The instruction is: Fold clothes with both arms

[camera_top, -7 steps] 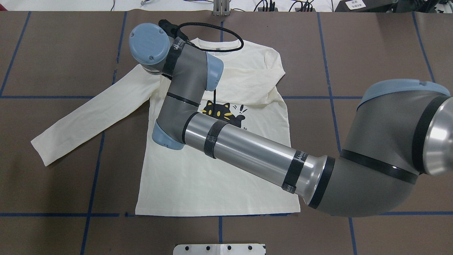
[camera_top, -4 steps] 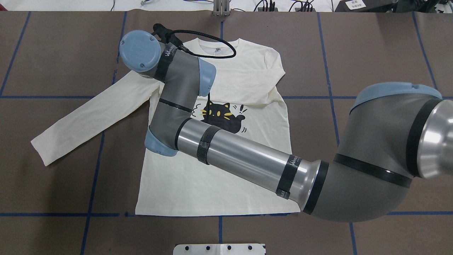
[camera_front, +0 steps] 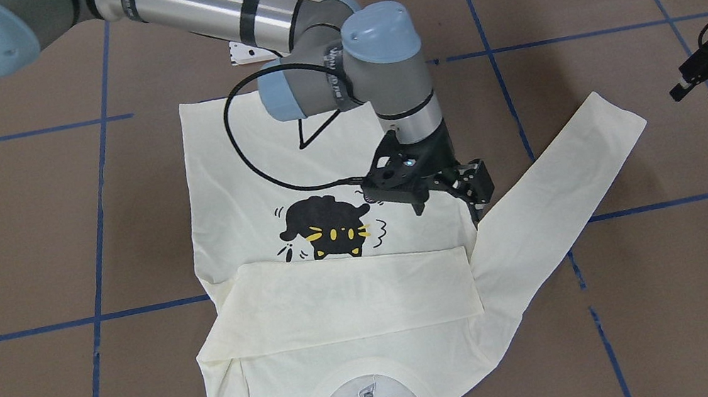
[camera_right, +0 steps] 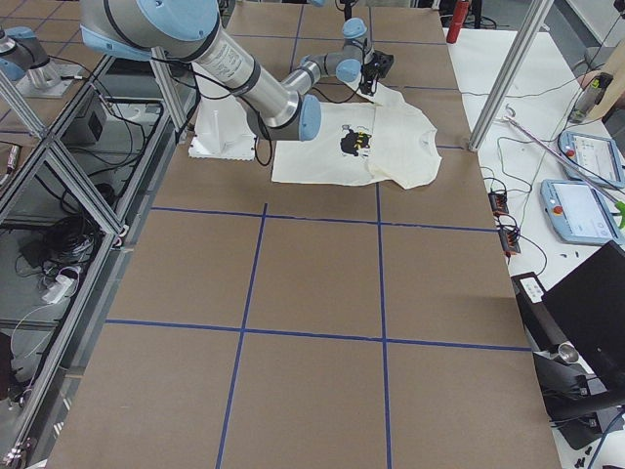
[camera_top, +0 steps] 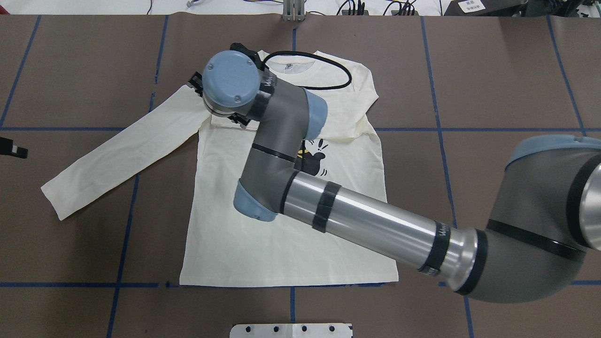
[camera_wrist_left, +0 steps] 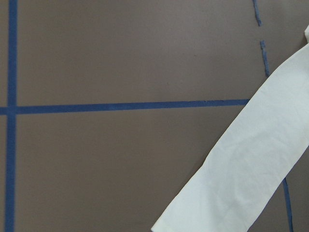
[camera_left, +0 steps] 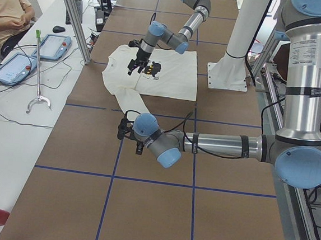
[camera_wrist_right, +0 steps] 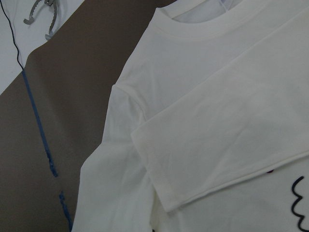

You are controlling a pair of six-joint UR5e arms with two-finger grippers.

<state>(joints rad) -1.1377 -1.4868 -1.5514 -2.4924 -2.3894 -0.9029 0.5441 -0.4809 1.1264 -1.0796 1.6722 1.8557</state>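
Note:
The cream long-sleeved shirt [camera_top: 263, 253] lies flat on the brown table, cat print [camera_front: 328, 226] facing up. One sleeve [camera_front: 348, 293] is folded across the chest. The other sleeve [camera_top: 117, 155] stretches out toward the robot's left. My right arm reaches across the shirt, and its gripper [camera_front: 451, 200] hovers open and empty above the armpit of the outstretched sleeve. In the right wrist view I see the folded sleeve's cuff [camera_wrist_right: 174, 193] and the collar. My left gripper [camera_front: 696, 94] hangs open and empty off the shirt, beyond the outstretched sleeve's cuff [camera_wrist_left: 251, 159].
Blue tape lines [camera_top: 122, 220] grid the table. A white base plate [camera_top: 291, 330] sits at the near edge. Along the far side runs a white bench with tablets [camera_left: 16, 67], a grabber tool [camera_left: 39, 75] and cables; a person [camera_left: 7, 5] sits there.
My right arm's wrist has swung to the right and turned over the shirt's shoulder, covering more of the cat print. The left gripper's tip has appeared at the overhead view's left edge.

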